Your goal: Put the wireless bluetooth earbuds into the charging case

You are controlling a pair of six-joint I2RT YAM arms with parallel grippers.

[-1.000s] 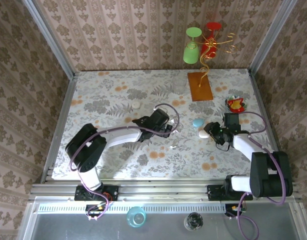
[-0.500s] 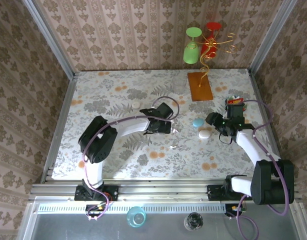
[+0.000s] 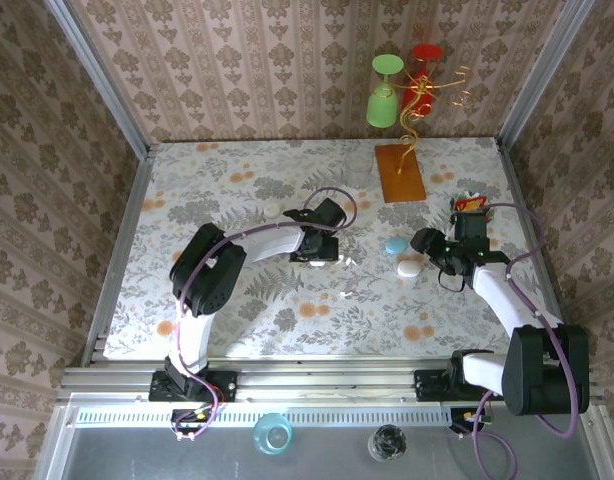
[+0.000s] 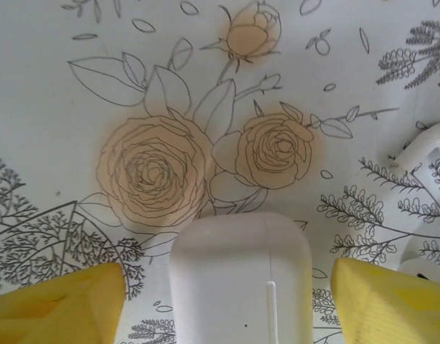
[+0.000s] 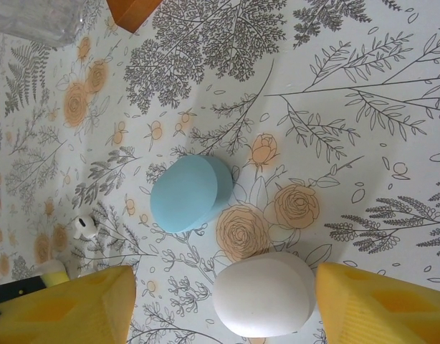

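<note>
A white rounded-rectangular charging case (image 4: 238, 279) lies flat between the yellow fingers (image 4: 59, 304) of my left gripper (image 4: 227, 287), which is open with a gap on each side. White earbuds lie just to its right, one (image 4: 424, 147) higher and one (image 4: 422, 269) beside the right finger. In the top view my left gripper (image 3: 320, 248) is at the table's middle, with a tiny white earbud (image 3: 349, 258) beside it and another (image 3: 345, 295) nearer me. My right gripper (image 5: 223, 304) is open over a white pebble case (image 5: 263, 294), beside a teal pebble case (image 5: 191, 192). One earbud (image 5: 84, 227) lies to the left.
A wooden stand (image 3: 400, 171) with a wire holder carries a green and a red glass at the back. A clear glass (image 3: 359, 170) stands next to it. A red and yellow object (image 3: 471, 208) sits by the right edge. A small white round thing (image 3: 273, 209) lies left of the left gripper.
The left arm's elbow swung right and its gripper edged toward the far side. The right gripper drew back from the near edge toward the far right. Both stayed open.
</note>
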